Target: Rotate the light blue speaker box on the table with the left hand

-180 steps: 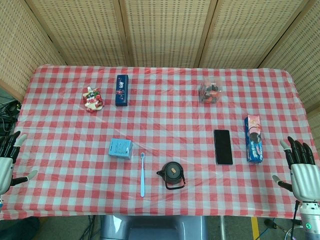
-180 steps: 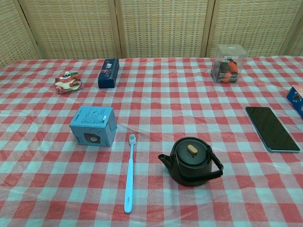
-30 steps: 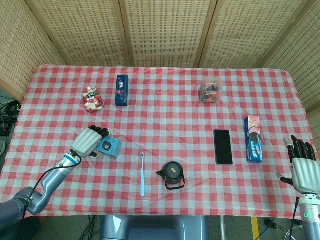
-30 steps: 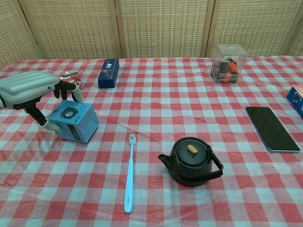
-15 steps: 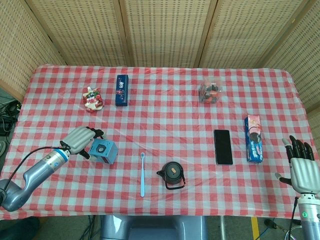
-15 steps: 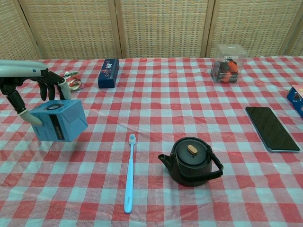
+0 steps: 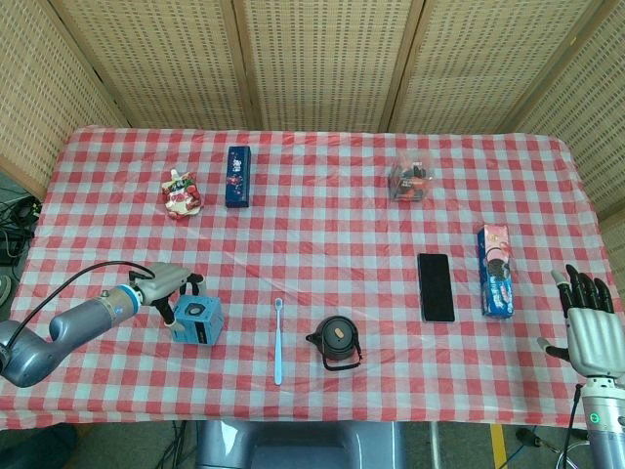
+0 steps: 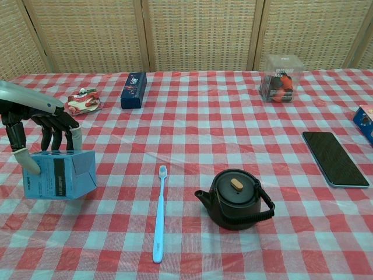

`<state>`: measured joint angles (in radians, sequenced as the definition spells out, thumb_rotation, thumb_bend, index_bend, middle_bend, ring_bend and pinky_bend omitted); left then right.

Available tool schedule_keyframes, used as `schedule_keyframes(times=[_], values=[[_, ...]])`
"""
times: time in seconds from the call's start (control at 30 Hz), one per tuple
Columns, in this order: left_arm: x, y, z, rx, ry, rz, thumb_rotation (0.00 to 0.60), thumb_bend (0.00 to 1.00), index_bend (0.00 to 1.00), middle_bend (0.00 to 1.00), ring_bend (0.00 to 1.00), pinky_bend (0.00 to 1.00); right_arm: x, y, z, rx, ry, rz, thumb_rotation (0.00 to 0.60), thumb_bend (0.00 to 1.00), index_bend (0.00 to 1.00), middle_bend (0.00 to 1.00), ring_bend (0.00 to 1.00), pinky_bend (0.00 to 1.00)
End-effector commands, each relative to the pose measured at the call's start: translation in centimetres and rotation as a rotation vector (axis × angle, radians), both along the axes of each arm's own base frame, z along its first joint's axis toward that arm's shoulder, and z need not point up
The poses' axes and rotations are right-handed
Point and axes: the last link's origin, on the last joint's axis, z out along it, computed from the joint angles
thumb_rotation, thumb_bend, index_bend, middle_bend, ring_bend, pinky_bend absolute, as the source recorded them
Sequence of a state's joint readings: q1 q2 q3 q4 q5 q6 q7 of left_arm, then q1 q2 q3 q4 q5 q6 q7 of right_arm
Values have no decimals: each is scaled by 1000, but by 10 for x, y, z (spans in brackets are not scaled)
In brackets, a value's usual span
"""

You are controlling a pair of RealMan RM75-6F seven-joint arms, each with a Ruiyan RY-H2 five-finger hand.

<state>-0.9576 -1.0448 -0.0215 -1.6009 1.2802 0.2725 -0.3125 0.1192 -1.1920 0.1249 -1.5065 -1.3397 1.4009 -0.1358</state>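
Note:
The light blue speaker box [image 7: 194,319] [image 8: 60,174] is held just above the checked tablecloth at the near left, its speaker picture facing up in the head view. My left hand [image 7: 166,285] [image 8: 41,132] comes down on it from above and grips it, fingers along its far top edge and thumb on its near face. My right hand [image 7: 589,330] hangs off the table's right edge with fingers spread and nothing in it; the chest view does not show it.
A light blue toothbrush [image 7: 277,340] [image 8: 158,213] lies right of the box, then a black teapot [image 7: 336,342] [image 8: 236,198]. Further right lie a black phone [image 7: 436,286] and a blue snack box [image 7: 495,271]. At the back are a red snack packet [image 7: 182,192], a dark blue box [image 7: 237,176] and a clear container [image 7: 411,181].
My left hand has drawn the box nearer and leftward while turning it; the face toward the chest camera now shows text. The right hand stays still.

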Motion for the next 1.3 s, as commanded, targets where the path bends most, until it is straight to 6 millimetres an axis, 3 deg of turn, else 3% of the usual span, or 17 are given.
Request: schedule_keyframes(times=[0.03, 0.13, 0.2, 0.23, 0.27, 0.3, 0.33, 0.7, 0.9, 1.13, 1.27, 1.3], values=[[1, 6, -5, -22, 14, 26, 600, 226, 532, 353, 386, 364, 0, 0, 0, 0, -1, 0, 600, 0, 30, 0, 0, 0], [-5, 9, -10, -29, 40, 33, 600, 225, 464, 304, 354, 350, 0, 0, 0, 1, -1, -1, 600, 0, 30, 0, 0, 0], [-7, 11, -13, -31, 48, 37, 600, 190, 282, 150, 200, 275, 0, 0, 0, 1, -2, -2, 600, 0, 30, 0, 0, 0], [-7, 12, -14, -26, 46, 36, 600, 149, 148, 63, 94, 181, 0, 0, 0, 1, -2, -2, 600, 0, 30, 0, 0, 0], [-8, 13, -15, -14, 36, 36, 600, 105, 45, 8, 20, 87, 0, 0, 1, 0, -3, -2, 600, 0, 30, 0, 0, 0], [-8, 16, -16, 14, 10, 42, 600, 83, 8, 0, 1, 38, 0, 0, 1, -1, -4, -1, 600, 0, 30, 0, 0, 0], [-9, 18, -16, 38, -2, 36, 600, 62, 0, 0, 0, 3, 0, 0, 1, -1, -4, -1, 600, 0, 30, 0, 0, 0], [-5, 25, 5, 201, -108, 8, 600, 12, 0, 0, 0, 0, 0, 1, 2, 1, -8, 2, 600, 0, 30, 0, 0, 0], [-8, 20, 30, 321, -166, -41, 600, 0, 0, 0, 0, 0, 2, 2, 1, 4, -10, 10, 600, 0, 30, 0, 0, 0], [-42, -20, 72, 602, -161, -119, 600, 0, 0, 0, 0, 0, 6, 5, 3, 1, -22, 30, 600, 0, 30, 0, 0, 0], [-72, -62, 88, 783, -171, -70, 600, 0, 0, 0, 0, 0, 7, 6, 5, -2, -33, 39, 600, 0, 30, 0, 0, 0], [-87, -80, 92, 828, -161, -27, 600, 0, 0, 0, 0, 0, 7, 7, 6, -5, -40, 41, 600, 0, 30, 0, 0, 0]])
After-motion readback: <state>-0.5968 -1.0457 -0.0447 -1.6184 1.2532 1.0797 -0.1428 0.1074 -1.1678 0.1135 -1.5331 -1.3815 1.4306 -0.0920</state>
